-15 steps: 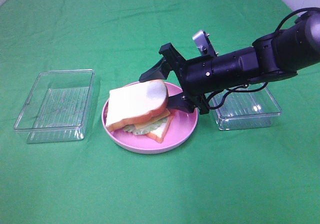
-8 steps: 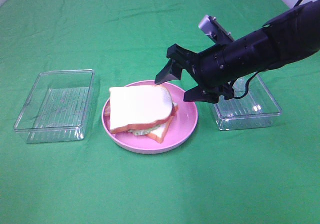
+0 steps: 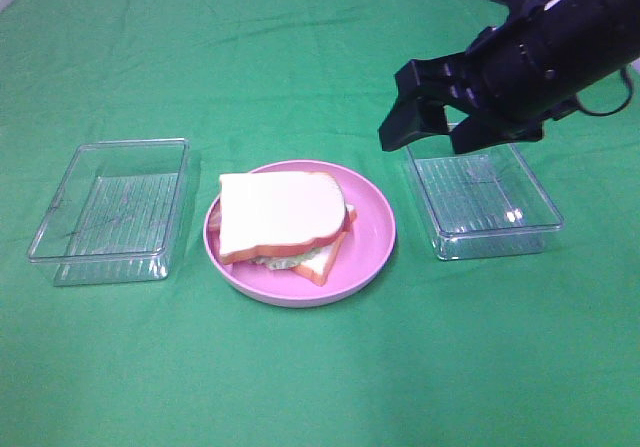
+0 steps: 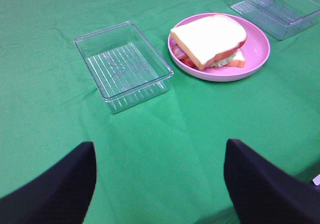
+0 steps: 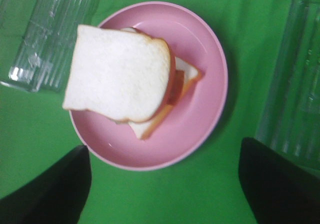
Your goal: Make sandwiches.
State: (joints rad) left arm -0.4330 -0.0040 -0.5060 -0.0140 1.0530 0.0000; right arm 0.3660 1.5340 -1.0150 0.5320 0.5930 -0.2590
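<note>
sandwich (image 4: 210,37) on pink plate (image 4: 257,51), clear tray (image 4: 124,63) beside it, left claw (image 4: 160,184) spread wide, empty

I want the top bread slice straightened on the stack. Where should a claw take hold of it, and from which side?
Grip the top bread slice by its left crust edge, which overhangs the filling, coming from the left tray side with one finger above and one below. The flat slice likely offers little else; the pink plate rim blocks a low approach.

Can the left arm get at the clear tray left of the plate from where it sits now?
Probably yes. The left gripper is open, and only bare green cloth lies between it and the empty clear tray; the right gripper is well away.
</note>
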